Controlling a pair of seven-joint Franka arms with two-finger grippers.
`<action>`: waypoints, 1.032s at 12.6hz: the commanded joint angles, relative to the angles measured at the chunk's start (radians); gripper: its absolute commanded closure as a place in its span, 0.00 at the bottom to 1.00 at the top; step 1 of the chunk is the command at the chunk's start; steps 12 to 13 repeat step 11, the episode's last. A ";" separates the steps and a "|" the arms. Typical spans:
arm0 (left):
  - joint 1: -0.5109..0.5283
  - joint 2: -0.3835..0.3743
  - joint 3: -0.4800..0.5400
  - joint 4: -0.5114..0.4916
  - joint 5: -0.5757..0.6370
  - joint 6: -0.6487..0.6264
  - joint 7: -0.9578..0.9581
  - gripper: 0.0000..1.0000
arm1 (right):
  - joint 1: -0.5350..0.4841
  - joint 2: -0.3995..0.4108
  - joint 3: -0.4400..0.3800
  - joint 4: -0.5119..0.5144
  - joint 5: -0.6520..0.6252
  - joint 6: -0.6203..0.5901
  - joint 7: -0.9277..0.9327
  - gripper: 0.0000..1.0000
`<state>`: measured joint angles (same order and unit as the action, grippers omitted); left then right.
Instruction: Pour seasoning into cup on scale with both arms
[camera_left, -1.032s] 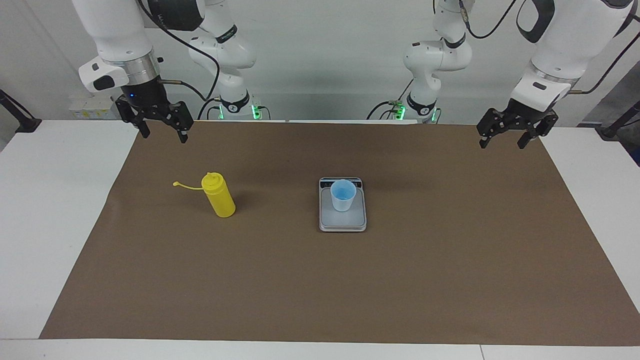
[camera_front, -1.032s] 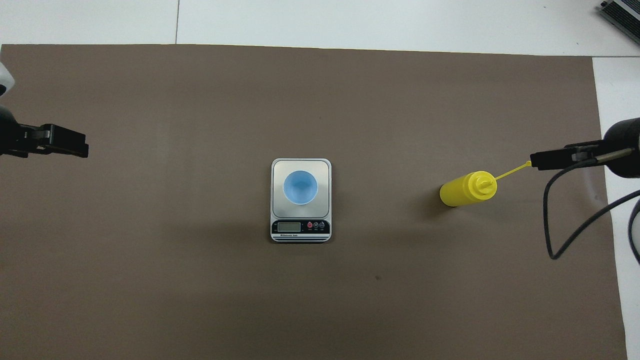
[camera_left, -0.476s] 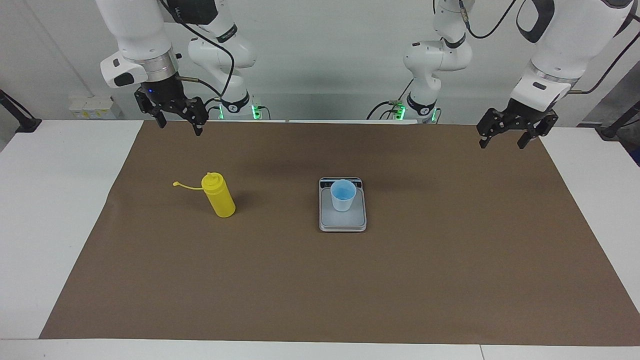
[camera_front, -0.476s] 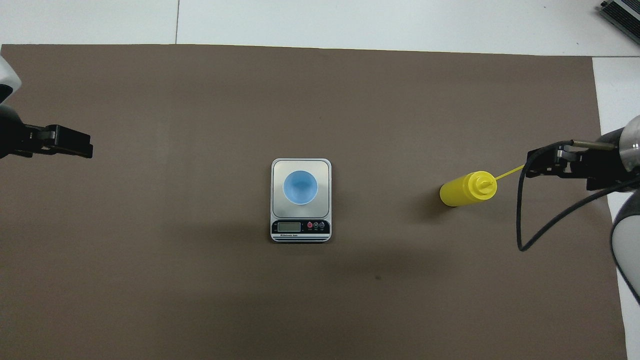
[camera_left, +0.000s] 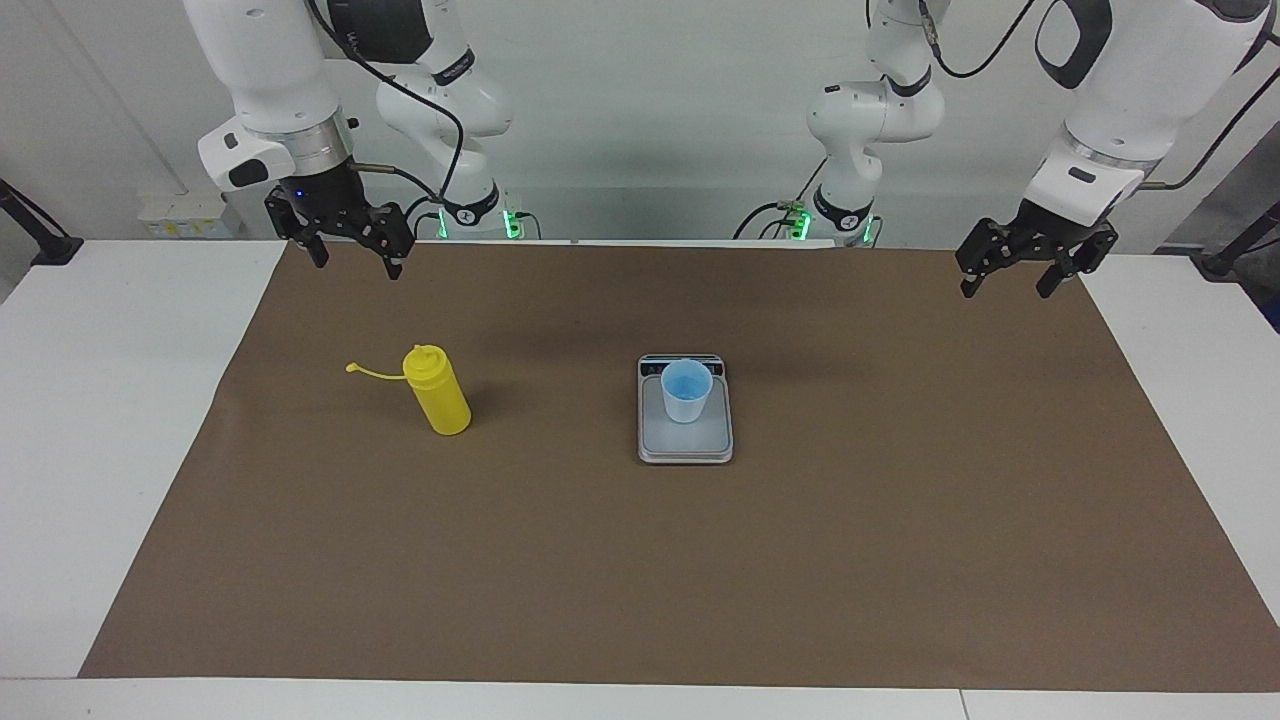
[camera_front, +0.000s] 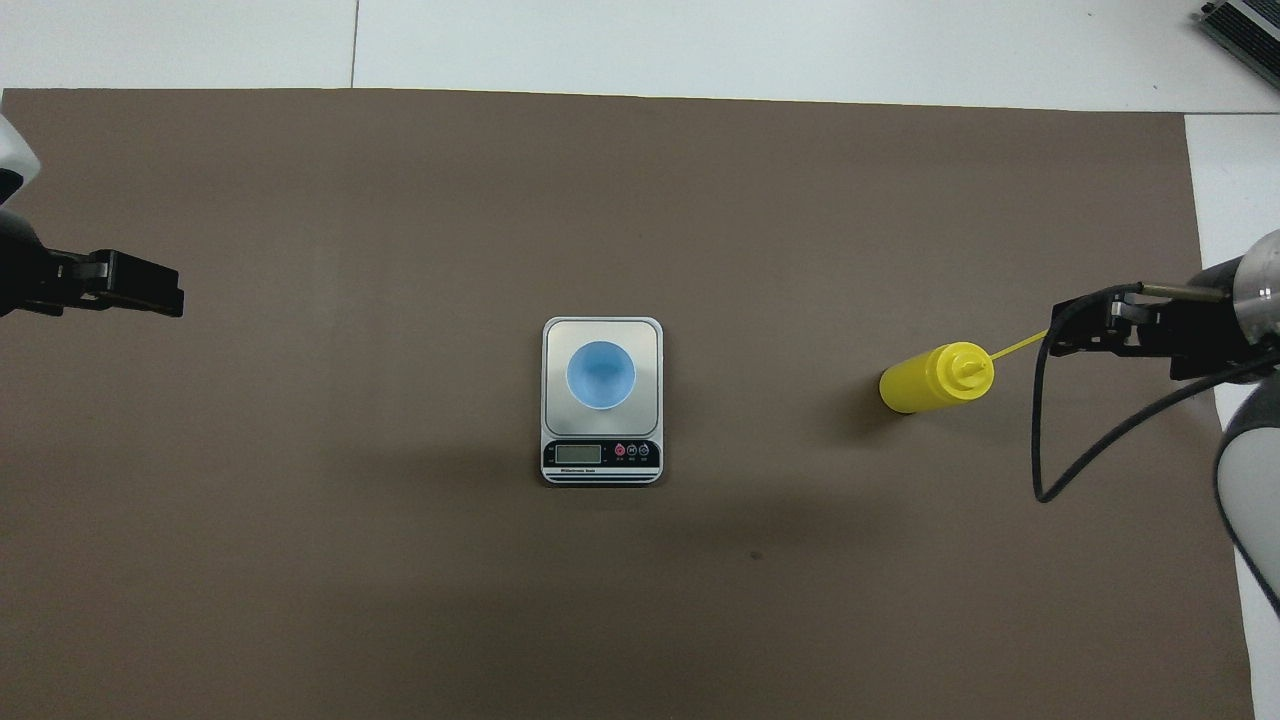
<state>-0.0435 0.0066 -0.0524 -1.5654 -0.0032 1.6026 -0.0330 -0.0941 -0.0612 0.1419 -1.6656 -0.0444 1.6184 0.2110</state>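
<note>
Nearest the robots, at the upper left of the facing view, the right gripper hangs in the air over the brown mat with its fingers spread and empty. At the upper right, the left gripper hangs over the mat's edge, fingers likewise apart, holding nothing. Lower in the frame, the yellow seasoning bottle stands on the table left of centre, its cap strap trailing outward. At centre, the scale carries the upright light-blue cup.

Robot lab: two bench-mounted arms, brown mat.
</note>
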 joint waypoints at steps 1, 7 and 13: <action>0.008 -0.034 -0.001 -0.041 0.002 0.017 -0.001 0.00 | -0.015 -0.039 0.002 -0.054 0.018 0.041 -0.030 0.00; 0.008 -0.034 -0.001 -0.041 0.002 0.022 0.004 0.00 | -0.015 -0.040 -0.001 -0.059 0.037 0.052 -0.032 0.00; 0.008 -0.034 0.000 -0.041 0.002 0.027 0.004 0.00 | -0.015 -0.040 -0.001 -0.059 0.037 0.052 -0.032 0.00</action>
